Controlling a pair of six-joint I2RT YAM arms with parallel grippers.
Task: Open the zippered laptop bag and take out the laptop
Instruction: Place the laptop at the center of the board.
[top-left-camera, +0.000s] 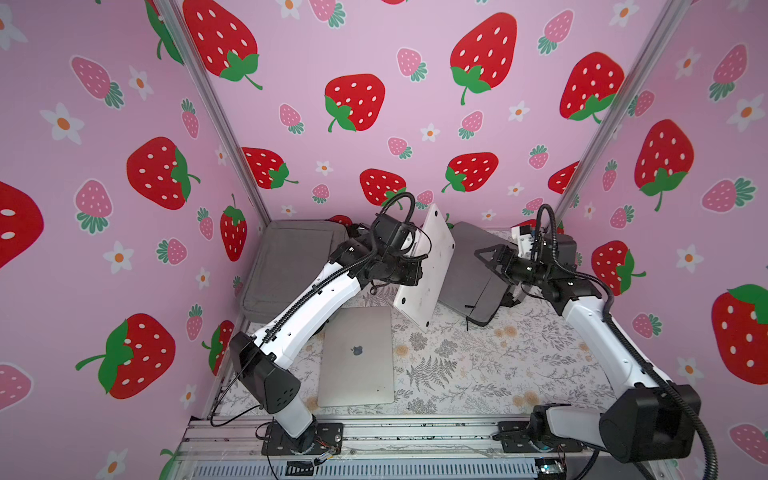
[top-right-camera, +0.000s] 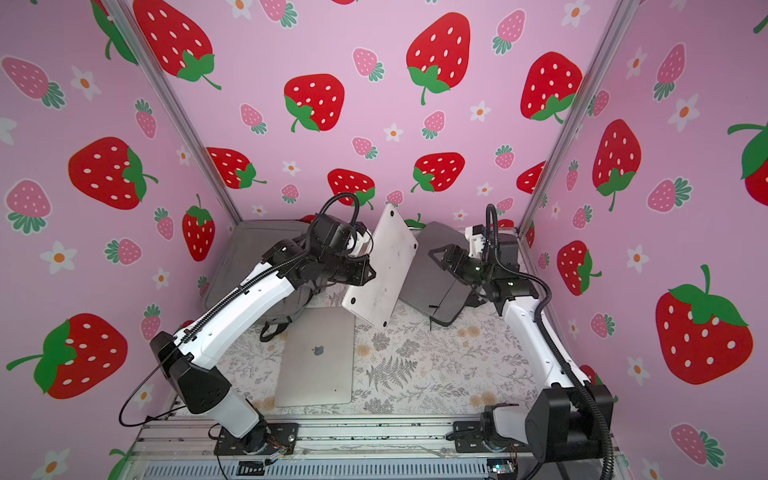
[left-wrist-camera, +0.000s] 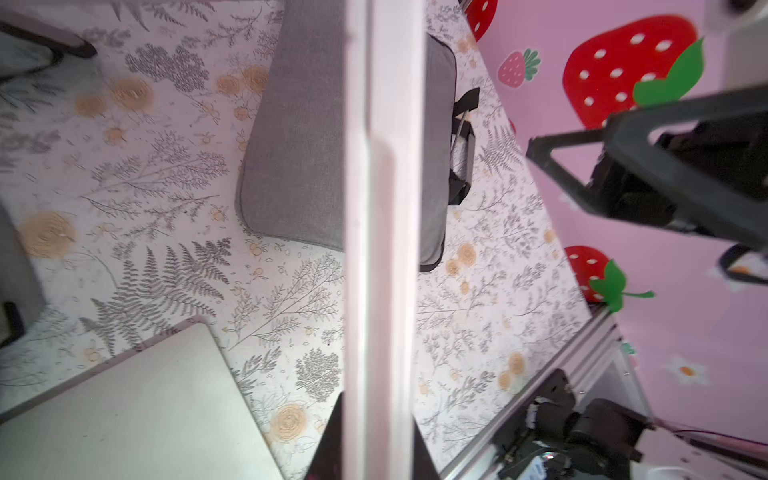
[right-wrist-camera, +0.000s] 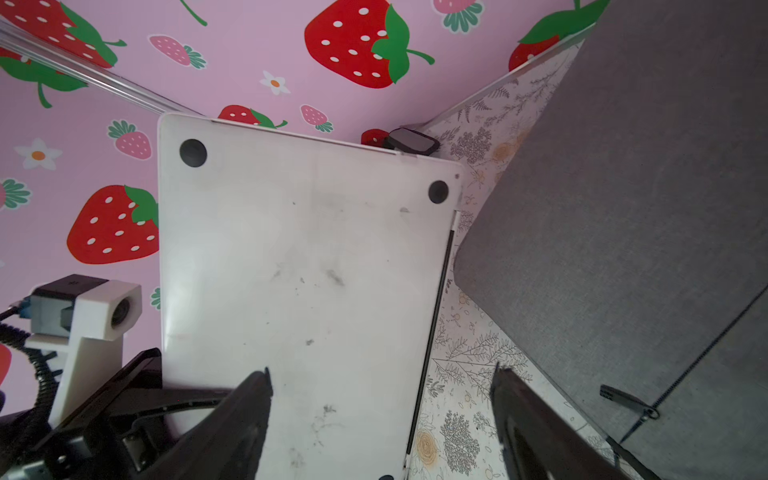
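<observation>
A soft gray bag (top-left-camera: 286, 257) lies at the back left of the flowery table (top-left-camera: 478, 365). I cannot see inside it.

Next to it, near the front, a silver Apple laptop (top-left-camera: 357, 357) lies flat with its lid shut. It is not in any bag.

The left gripper (top-left-camera: 415, 257) is closed tight on one edge of the white laptop (top-left-camera: 424, 270). It holds the white laptop up in the air, tilted. The bottom side with its black round feet (right-wrist-camera: 193, 153) faces the right arm. This laptop is out of its bag and sits between the two arms.

Just beside it on the right is the gray laptop bag (top-left-camera: 469, 278). Its zipper pull (right-wrist-camera: 623, 399) shows in the right wrist view. The inside of the bag is hidden.

The right gripper (top-left-camera: 484, 259) is above that bag. Its jaws are wide apart and hold nothing.
</observation>
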